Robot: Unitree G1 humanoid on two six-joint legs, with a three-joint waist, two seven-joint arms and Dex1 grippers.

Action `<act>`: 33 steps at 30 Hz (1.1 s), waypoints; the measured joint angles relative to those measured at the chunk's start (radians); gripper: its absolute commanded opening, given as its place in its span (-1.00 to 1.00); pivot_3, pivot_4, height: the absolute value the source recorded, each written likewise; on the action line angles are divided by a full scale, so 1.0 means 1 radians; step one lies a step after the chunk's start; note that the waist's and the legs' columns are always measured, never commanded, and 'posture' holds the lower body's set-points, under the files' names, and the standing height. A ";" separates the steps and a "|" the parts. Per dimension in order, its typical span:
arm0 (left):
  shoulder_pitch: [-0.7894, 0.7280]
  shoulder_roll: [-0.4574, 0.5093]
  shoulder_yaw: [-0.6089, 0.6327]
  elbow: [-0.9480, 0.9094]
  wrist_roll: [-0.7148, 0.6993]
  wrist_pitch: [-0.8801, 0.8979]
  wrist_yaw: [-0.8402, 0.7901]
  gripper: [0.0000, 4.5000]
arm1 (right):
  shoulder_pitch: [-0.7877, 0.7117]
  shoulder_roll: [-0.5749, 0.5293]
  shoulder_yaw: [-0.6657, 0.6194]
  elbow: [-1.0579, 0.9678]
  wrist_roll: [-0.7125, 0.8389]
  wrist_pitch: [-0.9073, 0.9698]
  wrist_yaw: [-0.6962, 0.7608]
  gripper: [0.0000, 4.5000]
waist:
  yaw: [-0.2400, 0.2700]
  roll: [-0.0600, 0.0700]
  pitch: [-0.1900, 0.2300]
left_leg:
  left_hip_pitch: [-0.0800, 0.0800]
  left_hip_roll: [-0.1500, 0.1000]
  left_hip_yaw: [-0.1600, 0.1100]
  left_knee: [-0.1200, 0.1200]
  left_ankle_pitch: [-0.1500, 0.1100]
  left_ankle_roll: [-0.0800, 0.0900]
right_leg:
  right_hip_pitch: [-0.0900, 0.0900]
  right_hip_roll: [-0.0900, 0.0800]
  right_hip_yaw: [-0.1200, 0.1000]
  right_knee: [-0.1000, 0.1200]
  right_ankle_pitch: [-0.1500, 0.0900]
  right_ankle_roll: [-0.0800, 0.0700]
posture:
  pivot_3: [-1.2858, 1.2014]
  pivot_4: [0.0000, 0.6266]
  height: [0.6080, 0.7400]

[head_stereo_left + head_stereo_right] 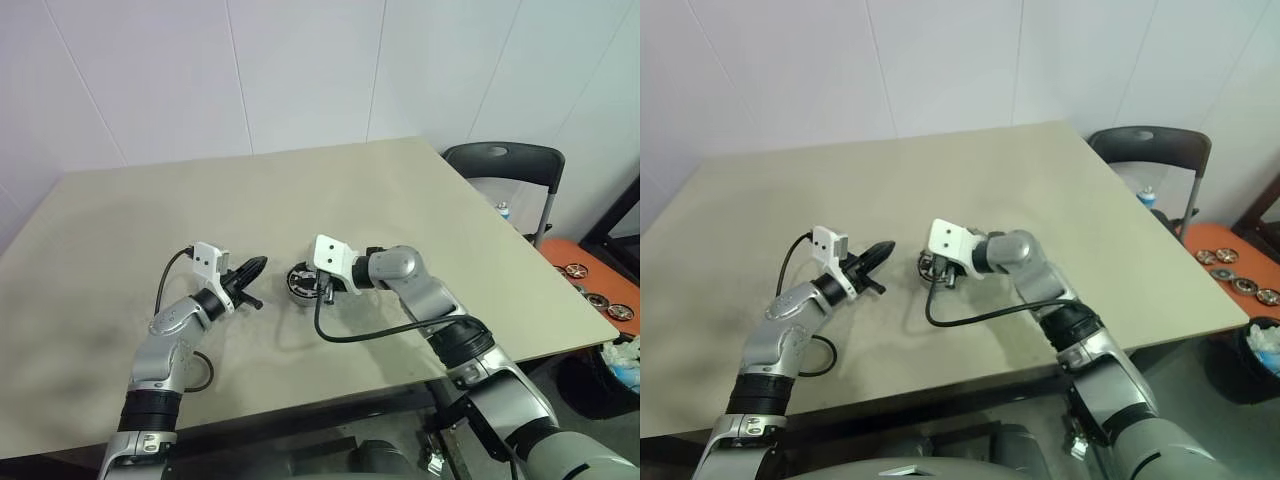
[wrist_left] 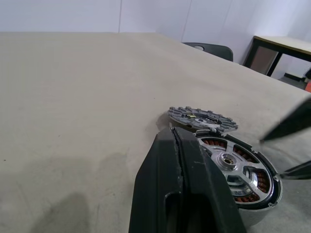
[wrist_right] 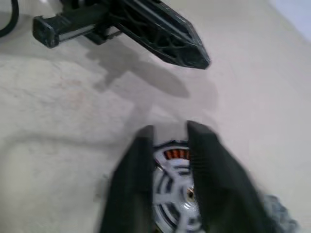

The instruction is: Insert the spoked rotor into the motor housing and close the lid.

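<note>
Silvery spoked rotor (image 2: 228, 162) sits inside your copper-wound motor housing (image 2: 262, 194); notched lid (image 2: 203, 118) beside it; left gripper (image 1: 252, 268) jaws pressed together, right gripper (image 3: 167, 141) jaws narrowly apart.

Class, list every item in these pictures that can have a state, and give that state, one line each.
Rotor: seated inside the housing, spokes up.
Housing: on the table, uncovered, coils showing.
Lid: off, lying flat on the table just behind the housing.
Left end effector: shut, empty, beside the housing.
Right end effector: fingers slightly apart over the rotor, holding nothing.
</note>
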 measured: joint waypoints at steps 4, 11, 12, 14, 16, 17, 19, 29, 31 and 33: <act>0.000 0.000 0.000 0.002 0.000 -0.001 0.000 -1.00 | 0.004 -0.069 0.035 0.019 -0.043 -0.003 0.030 -0.17 | -0.001 0.000 0.000 | 0.000 0.000 0.000 0.000 0.000 0.000 | 0.000 0.000 0.000 0.000 0.000 0.000 | 0.03 -1.00 1.00; 0.000 -0.003 -0.005 0.003 0.000 -0.003 0.001 -1.00 | 0.013 -0.075 0.060 0.055 -0.086 -0.059 0.012 -0.17 | -0.008 0.000 0.000 | 0.002 0.001 0.000 0.000 0.000 0.000 | 0.002 0.000 0.000 0.001 0.000 0.000 | 0.03 -1.00 1.00; 0.000 -0.003 -0.006 0.003 0.000 -0.003 0.001 -1.00 | 0.012 -0.074 0.064 0.062 -0.092 -0.071 0.006 -0.17 | -0.008 0.000 0.000 | 0.003 0.001 0.000 0.001 0.000 -0.001 | 0.003 0.001 0.000 0.001 0.000 0.000 | 0.03 -1.00 1.00; 0.000 -0.004 -0.006 0.003 0.000 -0.003 0.001 -1.00 | 0.010 -0.073 0.073 0.079 -0.110 -0.105 -0.010 -0.17 | -0.009 0.000 0.000 | 0.005 0.002 0.000 0.001 0.001 -0.001 | 0.006 0.002 0.000 0.001 0.000 0.000 | 0.03 -1.00 1.00; 0.000 -0.004 -0.006 0.003 0.000 -0.003 0.001 -1.00 | 0.009 -0.071 0.076 0.089 -0.119 -0.119 -0.015 -0.17 | -0.007 0.000 0.000 | 0.010 0.002 0.000 0.001 0.001 -0.001 | 0.012 0.002 -0.001 0.000 -0.001 0.001 | 0.03 -1.00 1.00; 0.000 -0.004 -0.006 0.003 0.000 -0.003 0.001 -1.00 | 0.010 -0.072 0.075 0.089 -0.119 -0.116 -0.010 -0.17 | -0.007 0.000 0.001 | 0.013 0.003 0.000 0.001 0.001 -0.001 | 0.014 0.002 -0.001 0.000 -0.002 0.003 | 0.03 -1.00 1.00; 0.000 -0.004 -0.006 0.002 0.000 -0.003 0.001 -1.00 | 0.014 -0.081 0.084 0.089 -0.122 -0.106 0.015 -0.17 | -0.006 0.000 0.001 | 0.015 0.003 -0.001 0.001 0.001 -0.001 | 0.017 0.002 -0.001 -0.001 -0.003 0.004 | 0.03 -1.00 1.00; 0.000 -0.010 -0.007 0.002 0.000 -0.003 0.001 -1.00 | 0.034 -0.072 0.079 0.091 -0.119 -0.087 0.025 -0.17 | -0.004 -0.001 0.001 | 0.007 0.002 -0.001 0.000 0.000 -0.001 | 0.009 0.002 -0.001 -0.002 0.000 0.000 | 0.03 -1.00 1.00; 0.000 -0.012 -0.007 0.002 0.000 -0.003 0.002 -1.00 | 0.034 -0.072 0.080 0.093 -0.122 -0.088 0.020 -0.17 | -0.004 -0.001 0.001 | 0.006 0.002 -0.001 0.000 0.000 -0.001 | 0.008 0.001 -0.001 -0.003 0.000 0.000 | 0.03 -1.00 1.00; 0.000 -0.014 -0.007 0.002 0.000 -0.003 0.002 -1.00 | 0.034 -0.072 0.079 0.094 -0.124 -0.091 0.010 -0.45 | -0.003 -0.001 0.001 | 0.006 0.002 -0.001 0.000 0.000 -0.001 | 0.008 0.001 -0.001 -0.003 0.000 0.000 | 0.03 -1.00 1.00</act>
